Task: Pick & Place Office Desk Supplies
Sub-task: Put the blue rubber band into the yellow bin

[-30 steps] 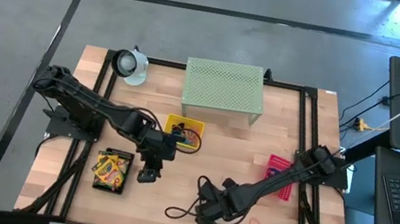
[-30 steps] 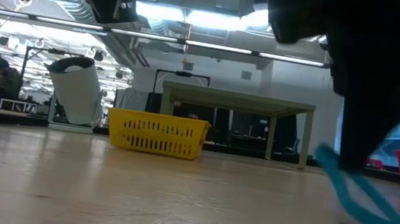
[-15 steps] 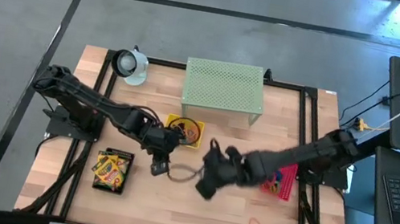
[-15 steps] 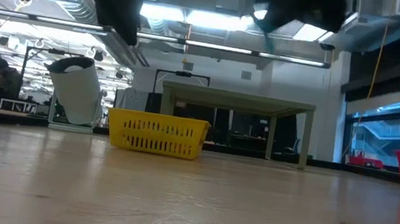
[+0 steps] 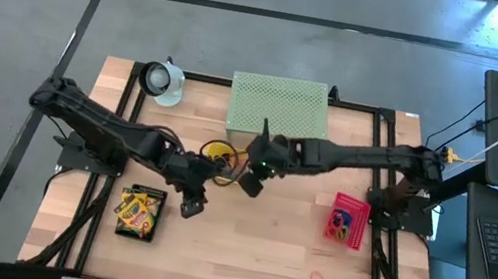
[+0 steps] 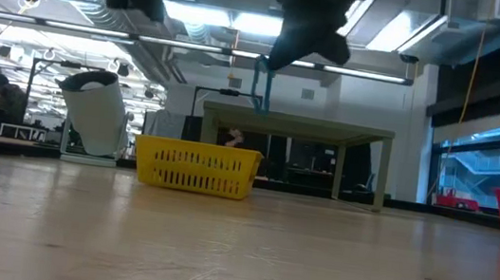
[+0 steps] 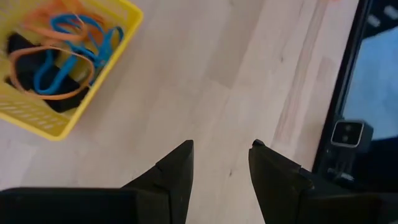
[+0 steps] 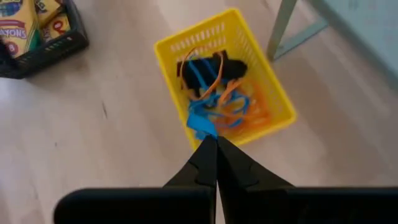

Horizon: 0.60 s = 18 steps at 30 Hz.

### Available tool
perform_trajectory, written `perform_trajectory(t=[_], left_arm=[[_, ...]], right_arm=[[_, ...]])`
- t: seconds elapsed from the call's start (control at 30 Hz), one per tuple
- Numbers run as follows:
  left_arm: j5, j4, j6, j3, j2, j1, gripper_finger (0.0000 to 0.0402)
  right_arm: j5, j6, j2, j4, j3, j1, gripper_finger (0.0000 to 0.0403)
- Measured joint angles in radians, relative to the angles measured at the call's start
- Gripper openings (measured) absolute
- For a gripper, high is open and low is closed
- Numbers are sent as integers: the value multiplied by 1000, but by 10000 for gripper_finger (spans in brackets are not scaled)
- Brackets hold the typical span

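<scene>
Holding a blue loop [image 8: 200, 124] tight, the right gripper [image 8: 214, 142] hangs over the yellow tray [image 8: 277, 102]. Letting go too far to the side could drop it on the table. The left gripper [image 7: 221, 155] waits open, empty, near the crayons.

The crayon boxes [image 8: 22, 25] run off the frame's corner. A blue loop [image 8: 200, 121] disappears between the shut right gripper [image 8: 214, 144] fingertips.
</scene>
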Motion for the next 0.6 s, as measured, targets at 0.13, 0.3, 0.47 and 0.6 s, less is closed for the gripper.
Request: perform_trajectory(t=[0.13, 0.3, 0.47, 0.6], left_arm=[[-69, -1, -22, 0, -40, -20, 148], [-102, -2, -21, 0, -65, -26, 148], [-115, -22, -21, 0, -69, -18, 148], [-112, -30, -21, 0, -71, -17, 148]], right_arm=[[-34, -77, 13, 20, 0, -67, 0], [-65, -142, 47, 112, 0, -113, 0], [-118, -150, 109, 236, 1, -138, 0], [-117, -152, 133, 233, 1, -138, 0]])
